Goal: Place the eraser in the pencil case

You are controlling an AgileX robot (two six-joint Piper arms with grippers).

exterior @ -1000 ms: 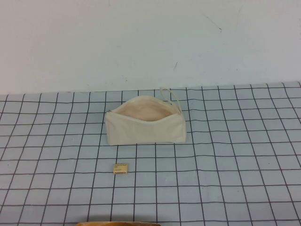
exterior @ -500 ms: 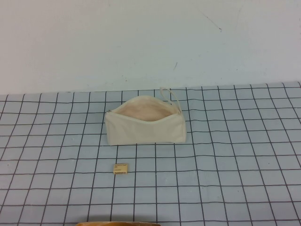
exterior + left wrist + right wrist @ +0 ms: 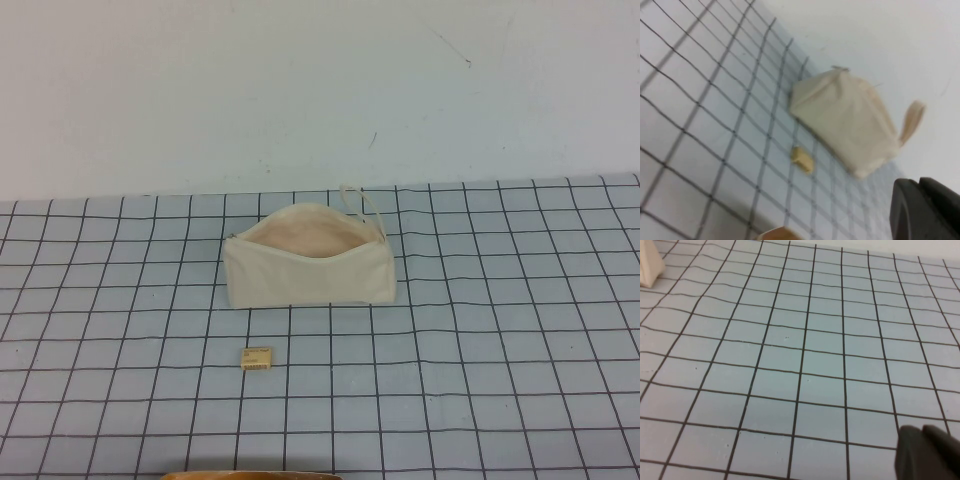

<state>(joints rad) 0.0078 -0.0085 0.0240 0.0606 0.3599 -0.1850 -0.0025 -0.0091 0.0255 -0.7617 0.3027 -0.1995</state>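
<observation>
A cream pencil case (image 3: 309,265) stands open toward the far middle of a blue, black-gridded tabletop (image 3: 520,330), its pinkish lining showing at the mouth and a thin cord loop (image 3: 362,208) rising at its far right end. The eraser (image 3: 257,359), a small yellow-tan block with faint dark markings, lies flat on the tabletop just near of the pouch and slightly left of its middle, apart from the fabric and outside the case.

Neither arm appears in the high view. In the left wrist view, only a dark corner of the left claw (image 3: 927,210) shows, held above the tabletop well apart from both the pouch (image 3: 845,120) and the eraser (image 3: 802,160); whether it is wide or narrow cannot be told. In the right wrist view, a dark edge of the right claw (image 3: 927,452) shows over bare grid, with just a corner of the pencil case (image 3: 650,265) visible far off; its spread cannot be told either.
</observation>
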